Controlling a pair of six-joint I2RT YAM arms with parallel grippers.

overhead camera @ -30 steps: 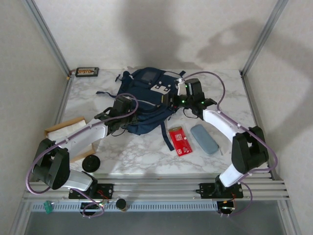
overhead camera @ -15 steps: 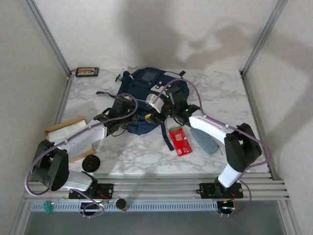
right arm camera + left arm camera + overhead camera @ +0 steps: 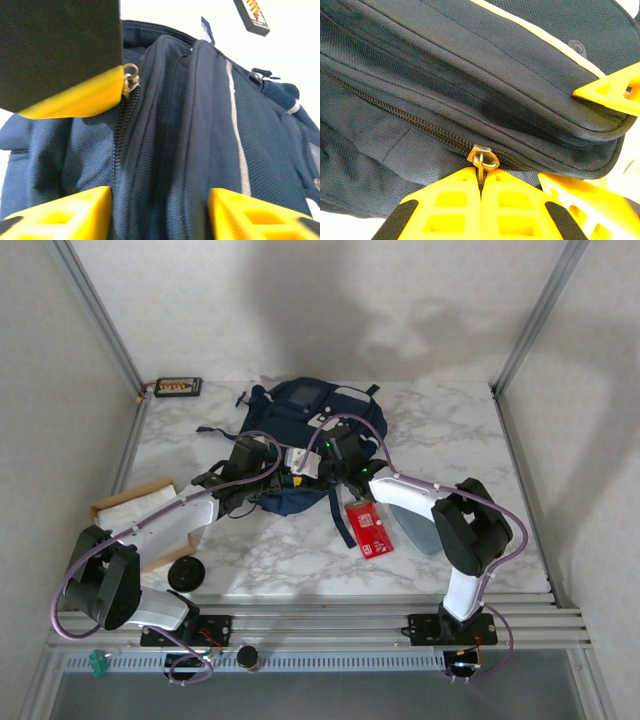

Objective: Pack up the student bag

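The student bag (image 3: 300, 405), a navy backpack with a pale stripe, lies at the back middle of the table. My left gripper (image 3: 481, 182) is shut on the metal zipper pull (image 3: 482, 159) of the bag (image 3: 470, 75) at its near edge. From the right, my right gripper (image 3: 300, 470) reaches in right beside it. In the right wrist view its jaws (image 3: 160, 210) stand apart, straddling the padded folds of the bag (image 3: 200, 125). The same view shows the left gripper's yellow finger (image 3: 75, 97) at the zipper pull (image 3: 131, 75).
A red packet (image 3: 368, 527) and a grey-blue oblong case (image 3: 425, 535) lie right of the bag, the case partly under the right arm. On the left are a cardboard box (image 3: 130, 510) and a black round object (image 3: 187, 573). At the back left lies a small black tray (image 3: 178, 387).
The right arm has swung left from the bag's right side to its near edge, close to the left gripper. The left gripper has kept its hold on the zipper pull.
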